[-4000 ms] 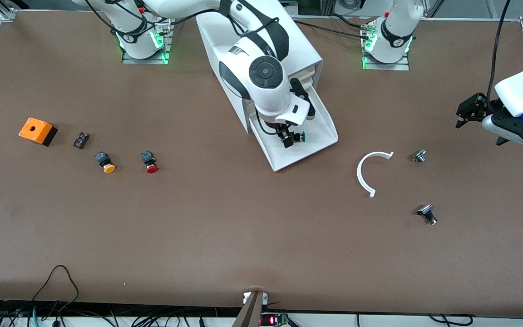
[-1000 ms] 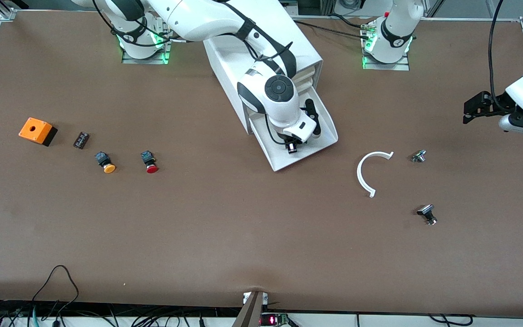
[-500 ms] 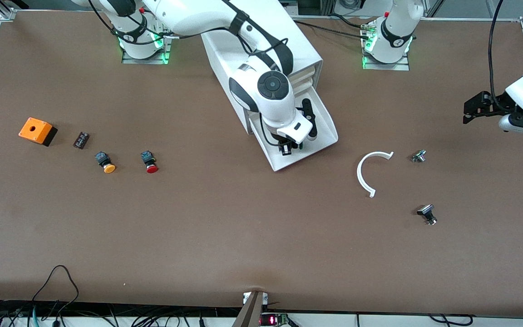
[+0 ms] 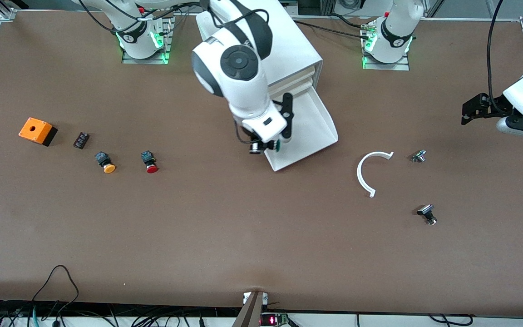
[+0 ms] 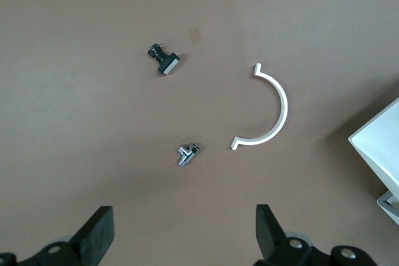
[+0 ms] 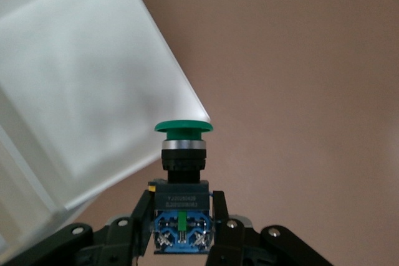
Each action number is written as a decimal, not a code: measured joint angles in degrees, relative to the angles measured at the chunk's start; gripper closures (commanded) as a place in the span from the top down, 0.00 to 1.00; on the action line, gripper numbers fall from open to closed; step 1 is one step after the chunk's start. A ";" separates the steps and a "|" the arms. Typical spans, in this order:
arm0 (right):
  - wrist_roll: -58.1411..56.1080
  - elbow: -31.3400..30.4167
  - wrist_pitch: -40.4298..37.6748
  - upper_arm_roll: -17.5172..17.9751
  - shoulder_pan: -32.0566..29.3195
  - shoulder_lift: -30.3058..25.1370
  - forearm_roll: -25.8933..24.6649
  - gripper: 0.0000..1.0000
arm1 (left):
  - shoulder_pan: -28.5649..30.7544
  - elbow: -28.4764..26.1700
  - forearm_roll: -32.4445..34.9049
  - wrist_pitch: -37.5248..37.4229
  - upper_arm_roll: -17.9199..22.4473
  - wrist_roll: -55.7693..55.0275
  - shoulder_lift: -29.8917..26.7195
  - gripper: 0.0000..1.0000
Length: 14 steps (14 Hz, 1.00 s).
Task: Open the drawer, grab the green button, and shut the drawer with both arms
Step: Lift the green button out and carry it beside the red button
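Between right gripper (image 6: 181,232) fingers, button (image 6: 182,154)

From the front, the right arm's wrist covers most of the right gripper (image 4: 261,147), so the button (image 4: 274,146) is just a sliver of green under it. The cabinet (image 4: 298,50) is partly blocked by that arm too. The left arm runs off the picture's edge. In the left wrist view only one corner of the drawer (image 5: 381,147) makes it in.
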 measured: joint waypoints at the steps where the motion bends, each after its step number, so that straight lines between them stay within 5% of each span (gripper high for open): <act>1: 0.03 0.00 -0.04 -0.92 -0.72 -0.07 0.00 0.41 | 0.00 -0.11 0.00 0.00 0.00 0.00 0.42 1.00; 6: 2.30 -0.45 -0.14 -4.79 -5.09 -0.06 0.00 0.41 | 0.14 -1.03 0.44 0.34 0.22 0.00 5.63 1.00; 14: 0.95 -5.96 0.29 -5.44 -17.35 0.66 0.24 0.40 | -0.06 -1.10 -2.98 2.10 0.08 -0.82 9.26 0.99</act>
